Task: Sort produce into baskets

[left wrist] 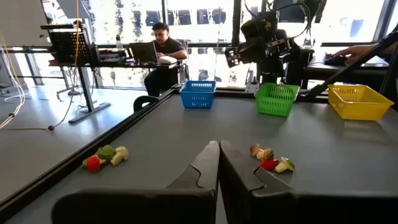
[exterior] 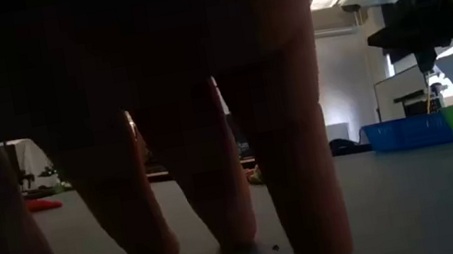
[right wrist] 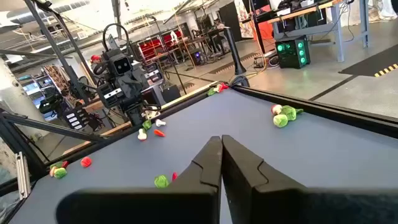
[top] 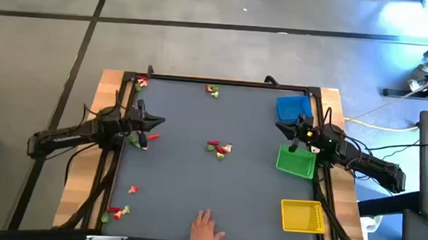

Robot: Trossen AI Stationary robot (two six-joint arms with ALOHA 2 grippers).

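**Inspector:** Starting with the arms: where do they stand, and what do the jaws hold?

**Assistant:** Seen from above, the left gripper (top: 158,121) sits at nine o'clock on the grey table (top: 218,172), its fingers pressed together with nothing between them. The right gripper (top: 282,126) sits at three o'clock, likewise closed and empty. Each wrist view confirms it: the dark fingers (left wrist: 219,163) meet in a thin seam, as do those on the right (right wrist: 219,158).

**Inspector:** The baskets?

**Assistant:** All three run down the three o'clock edge. The blue basket (top: 294,107) lies toward two o'clock, the green basket (top: 295,161) just below the right gripper, the yellow basket (top: 302,216) near five o'clock. I cannot tell whether any holds produce.

**Inspector:** The produce?

**Assistant:** Scattered in small clusters on the table. One cluster (top: 219,148) lies at the centre, one (top: 213,91) at twelve o'clock, one (top: 141,82) in the eleven o'clock corner, one (top: 145,139) just beside the left gripper, one piece (top: 131,190) toward eight o'clock, and a cluster (top: 117,213) in the seven o'clock corner.

**Inspector:** Anything else?

**Assistant:** A person's hand (top: 207,232) rests on the table at six o'clock; its fingers (exterior: 289,135) fill most of the low view. Another person (left wrist: 163,53) sits at a desk beyond the table.
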